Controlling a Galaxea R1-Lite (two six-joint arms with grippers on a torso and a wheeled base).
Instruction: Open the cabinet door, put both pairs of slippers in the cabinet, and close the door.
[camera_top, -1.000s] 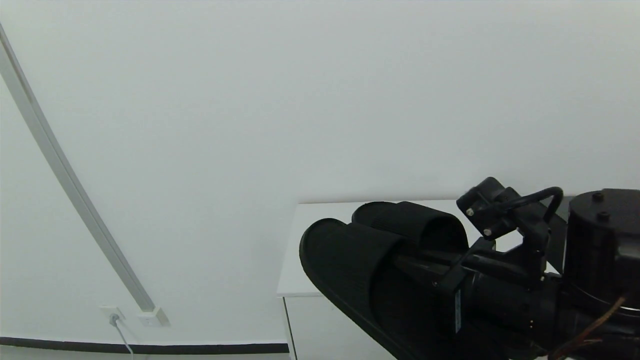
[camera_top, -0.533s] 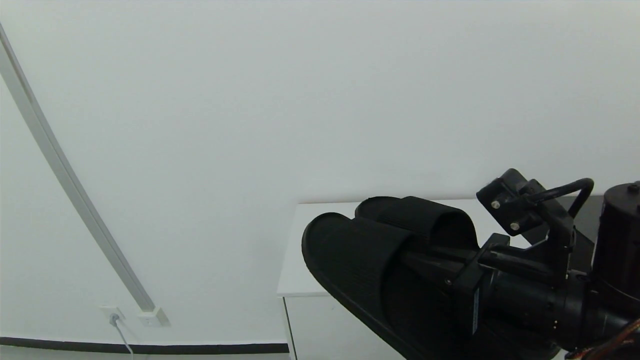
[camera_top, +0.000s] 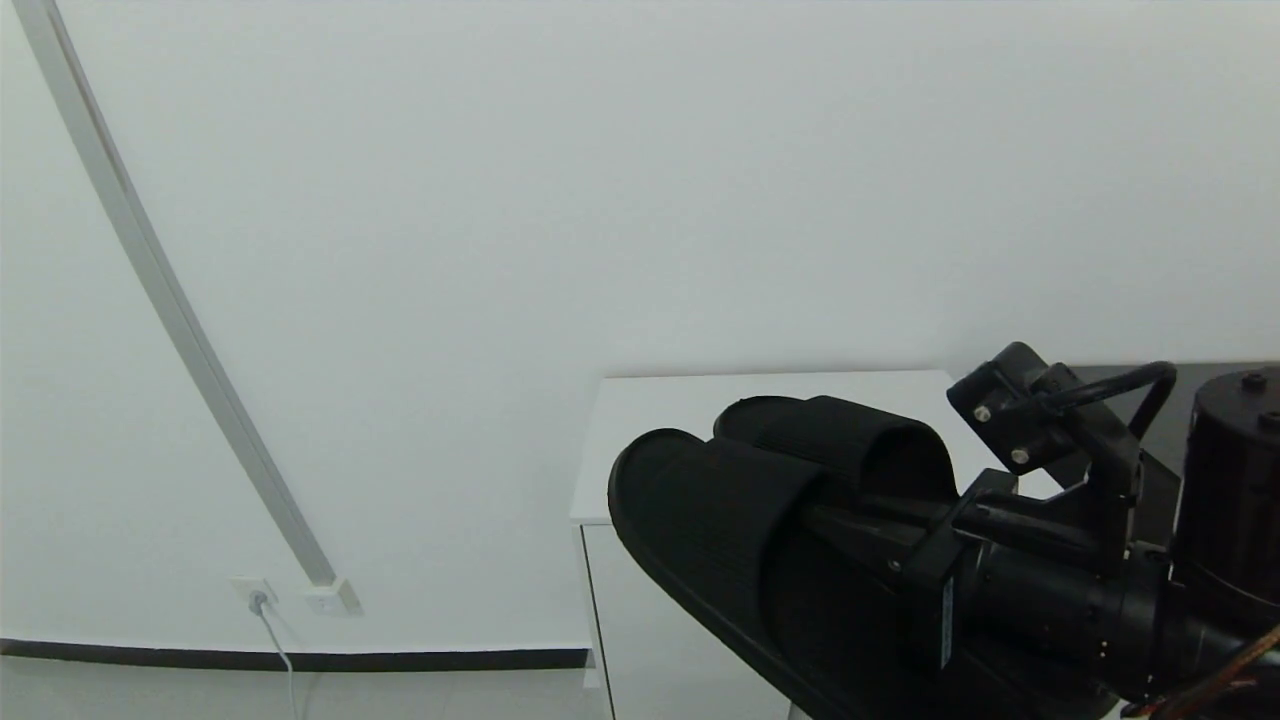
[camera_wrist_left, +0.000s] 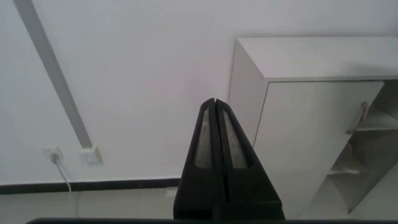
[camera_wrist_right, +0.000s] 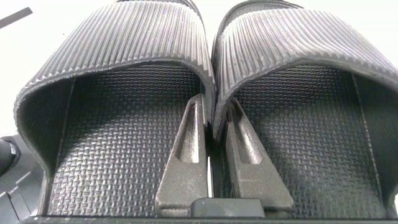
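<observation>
The right claw (camera_wrist_right: 212, 109) is clamping the pair of black ribbed foam slippers (camera_top: 705, 500) by their adjoining inner strap walls, holding them aloft near the white laminate cabinet (camera_wrist_left: 311, 53). They are probably handling as light, soft and grippy, with straps liable to flex. The left claw (camera_wrist_left: 215, 112) is sitting pressed together, carrying nothing.

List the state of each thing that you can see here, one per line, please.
Cabinet door: closed, shelves showing beside it.
Pair of black slippers: held up, side by side.
Right gripper: shut on the slippers' inner edges.
Left gripper: shut, empty.
Wall plug: in its socket.
</observation>
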